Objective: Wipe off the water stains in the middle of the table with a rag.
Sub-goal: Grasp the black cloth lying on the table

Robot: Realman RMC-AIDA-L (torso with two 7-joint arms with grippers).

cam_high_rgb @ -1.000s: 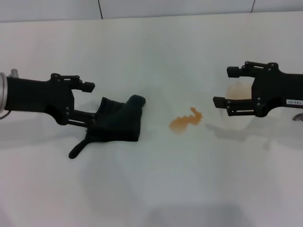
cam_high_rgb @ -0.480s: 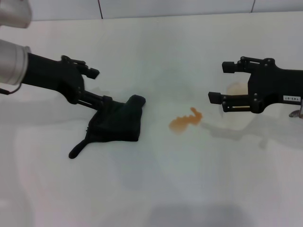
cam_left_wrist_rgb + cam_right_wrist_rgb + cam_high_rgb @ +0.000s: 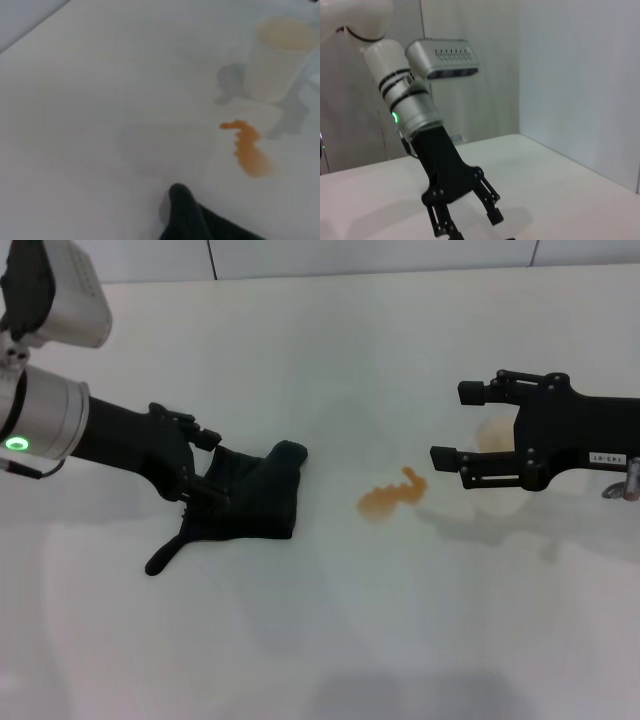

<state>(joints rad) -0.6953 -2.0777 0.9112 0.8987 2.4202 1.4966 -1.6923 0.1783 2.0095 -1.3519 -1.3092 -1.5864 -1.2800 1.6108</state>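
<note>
Left gripper (image 3: pixel 210 462) coming down over the far-left edge of the rag (image 3: pixel 245 502), fingers (image 3: pixel 207 437) spread apart, not yet gripping the cloth. Same gripper seen from the right wrist view (image 3: pixel 470 216), pointing down at the table with its fingers parted, a silver wrist section with a green light and a grey camera box above it.

Rag: black, crumpled, lying flat on the table (image 3: pixel 330 640) well to the left of the water stains (image 3: pixel 392 495), with a rounded corner toward the stains and a narrow tail trailing toward the near-left. From the left wrist view, only that rounded corner (image 3: pixel 187 215) of the rag showing.

Water stains: small wavy-edged orange-brown puddle near the table's middle, between the rag and the right gripper, touching neither.

Right gripper (image 3: pixel 458 427) held above the table just right of the stains, fingers wide apart, pointing toward the puddle. Behind it, partly hidden by the fingers, a cream-white cup (image 3: pixel 497 432); in the left wrist view the cup (image 3: pixel 276 57) stands upright just beyond the puddle.

Grey seamed wall (image 3: pixel 370 255) along the table's far edge.
</note>
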